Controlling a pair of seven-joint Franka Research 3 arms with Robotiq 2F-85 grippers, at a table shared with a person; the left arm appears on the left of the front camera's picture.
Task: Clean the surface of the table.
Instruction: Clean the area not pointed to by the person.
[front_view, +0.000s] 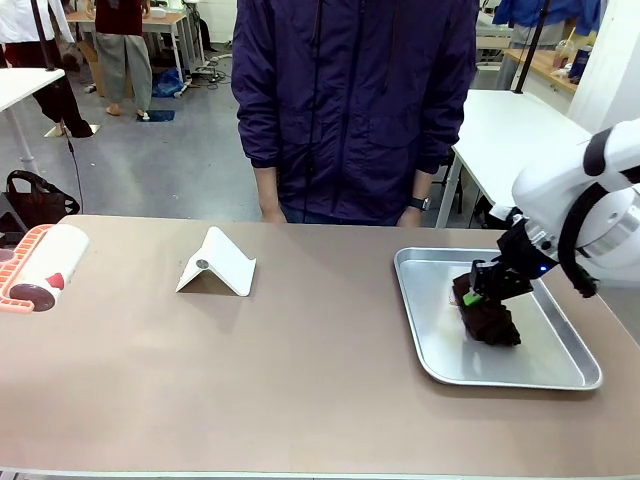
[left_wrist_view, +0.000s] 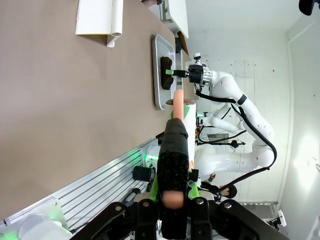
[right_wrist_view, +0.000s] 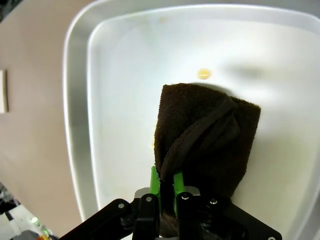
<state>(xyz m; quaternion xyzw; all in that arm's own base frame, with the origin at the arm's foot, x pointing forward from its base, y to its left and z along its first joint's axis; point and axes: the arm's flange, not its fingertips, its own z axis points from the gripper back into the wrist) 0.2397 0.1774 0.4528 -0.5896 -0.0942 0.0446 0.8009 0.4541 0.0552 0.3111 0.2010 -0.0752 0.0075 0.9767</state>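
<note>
The right jaws are clenched on a dark brown cloth (right_wrist_view: 205, 135). Their green pads (right_wrist_view: 155, 181) pinch one edge of it. The rest of the cloth lies crumpled in a shiny metal tray (right_wrist_view: 80, 100). A small yellow spot (right_wrist_view: 203, 74) sits on the tray floor just past the cloth. The white right arm (front_view: 585, 190) reaches down to the tray from the right side.

The left jaws are clenched too. They grip the black handle (left_wrist_view: 174, 155) of a long tool. The tool sticks straight out from them and ends in a pink tip (left_wrist_view: 178, 97).

The tray stands on the right part of the bench (front_view: 300, 370). The bench is wide and brown and runs across the whole front view. A person (front_view: 355, 100) in a dark blue jacket stands at its far side. A folded white stand (front_view: 218, 262) sits on the bench left of the middle, well apart from the tray. The left jaws' tool, a white and pink roller (front_view: 40, 265), is held up over the bench's left edge.
</note>
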